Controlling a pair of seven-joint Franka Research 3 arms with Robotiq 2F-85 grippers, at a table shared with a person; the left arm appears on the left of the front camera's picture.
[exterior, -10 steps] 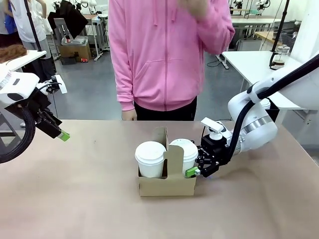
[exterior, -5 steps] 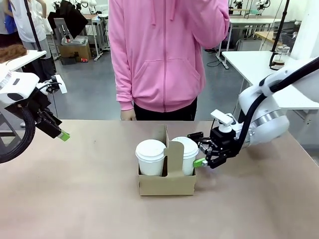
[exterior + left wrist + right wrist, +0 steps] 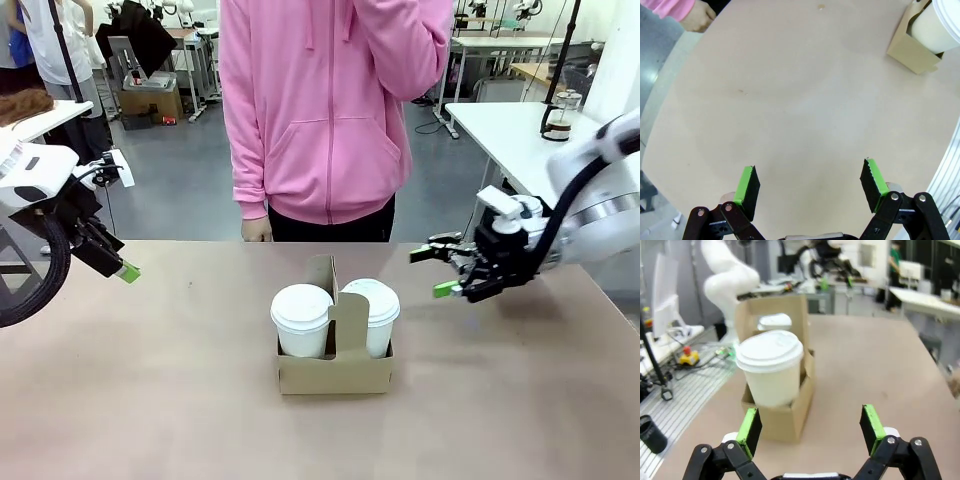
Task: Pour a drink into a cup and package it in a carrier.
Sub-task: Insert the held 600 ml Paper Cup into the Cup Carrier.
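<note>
1. Nearest, the carrier is seen as a low box of matte brown cardboard, square-cornered, with an upright handle tab rising at its centre; it is set on the middle of the table.
2. Two white tapered paper cups are seated in its open compartments, one on each side of the tab: the left cup and the right cup, each capped with a smooth white domed plastic lid.
3. Beyond and to the right, the right gripper is held above the table, apart from the carrier, its green-padded black jaws spread with nothing between them.
4. At the left edge, the left gripper is held well apart from the carrier, its jaws likewise spread wide and empty over bare tabletop.
5. Farthest, a person in a soft pink hooded top is stood at the table's far side.
</note>
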